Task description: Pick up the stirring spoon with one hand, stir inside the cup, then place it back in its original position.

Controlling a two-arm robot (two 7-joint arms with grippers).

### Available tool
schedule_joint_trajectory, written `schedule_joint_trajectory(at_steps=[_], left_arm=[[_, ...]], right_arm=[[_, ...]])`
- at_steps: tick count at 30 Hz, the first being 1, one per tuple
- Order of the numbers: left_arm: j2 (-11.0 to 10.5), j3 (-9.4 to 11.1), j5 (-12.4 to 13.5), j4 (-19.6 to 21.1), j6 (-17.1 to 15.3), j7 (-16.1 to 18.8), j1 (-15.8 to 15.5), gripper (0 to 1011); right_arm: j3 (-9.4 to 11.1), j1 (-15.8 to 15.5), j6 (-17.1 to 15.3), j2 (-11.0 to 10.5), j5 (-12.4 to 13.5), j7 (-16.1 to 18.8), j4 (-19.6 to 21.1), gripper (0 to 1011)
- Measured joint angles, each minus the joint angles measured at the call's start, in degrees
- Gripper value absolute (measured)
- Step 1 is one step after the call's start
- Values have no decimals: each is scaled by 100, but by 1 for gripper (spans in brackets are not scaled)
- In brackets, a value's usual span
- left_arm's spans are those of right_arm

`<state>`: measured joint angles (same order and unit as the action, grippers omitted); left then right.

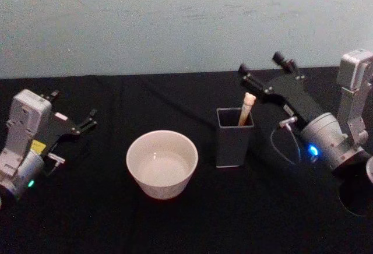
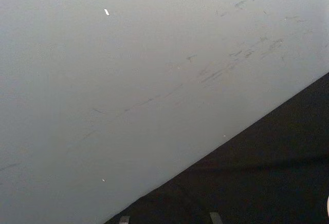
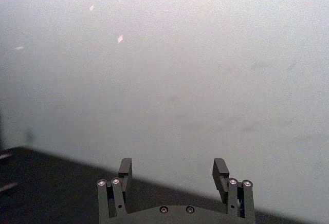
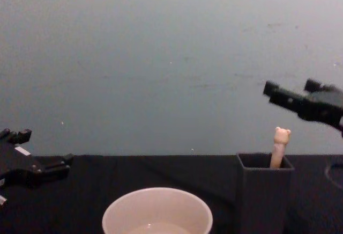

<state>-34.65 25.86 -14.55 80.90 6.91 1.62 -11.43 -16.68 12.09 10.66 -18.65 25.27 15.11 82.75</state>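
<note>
Spoon [image 1: 247, 108] stands handle-up in the dark grey square holder [image 1: 233, 140], leaning toward 1 o'clock against the far right corner; in the chest view its bear head [image 4: 282, 135] pokes above the holder's rim, with the bowl hidden inside. Cup [image 1: 162, 163] sits on the black counter [image 1: 87, 207] at about 9 o'clock from the holder, near it but not touching, and holds a little pale liquid at the bottom.

Right hand [image 1: 263, 66] hovers above the counter at roughly 1 o'clock from the holder, higher than the spoon's top and apart from it. Its fingers [image 3: 126, 168] are spread wide, with nothing between them, pointing toward the pale wall [image 1: 175, 15].

Left hand [image 1: 73, 113] rests low at the counter's 9 o'clock side, well apart from the cup. Its fingers are spread too and hold nothing, angled toward 1 o'clock.
</note>
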Motion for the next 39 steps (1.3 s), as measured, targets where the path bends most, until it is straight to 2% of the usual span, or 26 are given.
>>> schedule_joint_trajectory(at_steps=[2,5,8,13,16,19,25,34,39], left_arm=[[0,0,0,0,0,0,0,1001],[0,0,0,0,0,0,0,1001],[0,0,0,0,0,0,0,1001],[0,0,0,0,0,0,0,1001],[0,0,0,0,0,0,0,1001],[0,0,0,0,0,0,0,1001],[0,0,0,0,0,0,0,1001],[0,0,0,0,0,0,0,1001],[0,0,0,0,0,0,0,1001]], right_arm=[[53,-12,267,84,-378,-372,4,1002],[140,-29,408,192,-789,-833,2,1002],[223,-53,372,278,-1041,-1179,-23,1002],[312,-88,144,363,-1286,-1506,-105,1002],[389,-126,-129,434,-1316,-1641,-193,1002],[503,-173,-462,524,-1237,-1703,-319,1002],[604,-234,-768,611,-1154,-1689,-536,1002],[731,-194,-970,725,-1104,-1531,-821,1002],[745,-181,-988,734,-1102,-1503,-845,1002]])
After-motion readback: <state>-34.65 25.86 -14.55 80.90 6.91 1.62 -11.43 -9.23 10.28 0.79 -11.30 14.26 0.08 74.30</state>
